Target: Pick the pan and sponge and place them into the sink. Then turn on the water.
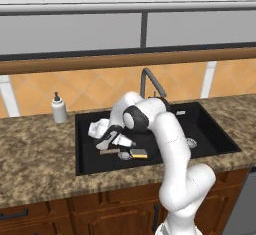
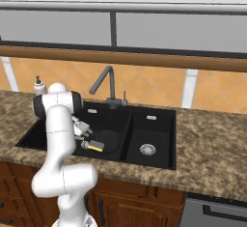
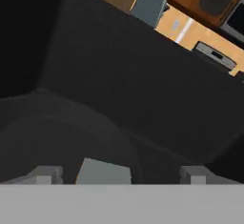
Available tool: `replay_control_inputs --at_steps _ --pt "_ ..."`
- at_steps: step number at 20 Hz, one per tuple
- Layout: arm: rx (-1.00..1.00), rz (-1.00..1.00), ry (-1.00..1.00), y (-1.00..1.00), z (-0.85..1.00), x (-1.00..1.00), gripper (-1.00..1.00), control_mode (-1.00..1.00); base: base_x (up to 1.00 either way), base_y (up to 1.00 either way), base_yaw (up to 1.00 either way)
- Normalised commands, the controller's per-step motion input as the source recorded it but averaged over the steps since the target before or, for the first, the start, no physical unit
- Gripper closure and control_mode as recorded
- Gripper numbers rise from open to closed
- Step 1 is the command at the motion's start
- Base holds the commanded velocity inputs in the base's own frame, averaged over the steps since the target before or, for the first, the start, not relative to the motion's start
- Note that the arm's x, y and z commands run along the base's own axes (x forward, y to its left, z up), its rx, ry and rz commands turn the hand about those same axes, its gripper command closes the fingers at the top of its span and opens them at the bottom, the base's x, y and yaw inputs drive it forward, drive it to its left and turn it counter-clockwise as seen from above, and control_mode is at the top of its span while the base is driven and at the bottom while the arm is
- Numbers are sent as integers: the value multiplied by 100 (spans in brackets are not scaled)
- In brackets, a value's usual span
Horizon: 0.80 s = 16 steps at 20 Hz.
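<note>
Gripper (image 3: pixel 119 173) down inside left basin of sink (image 1: pixel 210 129), jaws spread wide, nothing between them. Sponge (image 3: pixel 103 173) lies just under the fingertips, grey face up; contact hard to judge. Pan (image 2: pixel 108 141) sits on basin floor, sponge (image 2: pixel 95 147) at its near edge, apparently on the rim.

A white soap dispenser bottle (image 1: pixel 59 108) with a dark pump stands upright on the speckled brown granite counter (image 1: pixel 35 154) at the left middle of the left base view; in the right base view it peeks in at the left edge. Behind runs an orange tiled backsplash (image 1: pixel 95 86) under a wooden ledge (image 1: pixel 125 60). Brown wooden cabinet fronts (image 1: pixel 75 214) with dark handles fill the bottom of the frame.
</note>
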Motion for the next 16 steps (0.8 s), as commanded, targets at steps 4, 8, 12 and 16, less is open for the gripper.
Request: replay_control_inputs --at_steps 4,8,12,16 --pt "6 0 -84 -2 52 -100 -100 -100 0 0 0" --pt "7 0 -74 0 67 -100 -100 -100 0 0 0" --pt "6 0 -62 16 35 -100 -100 -100 0 0 0" --pt "3 0 -64 38 25 -100 -100 -100 0 0 0"
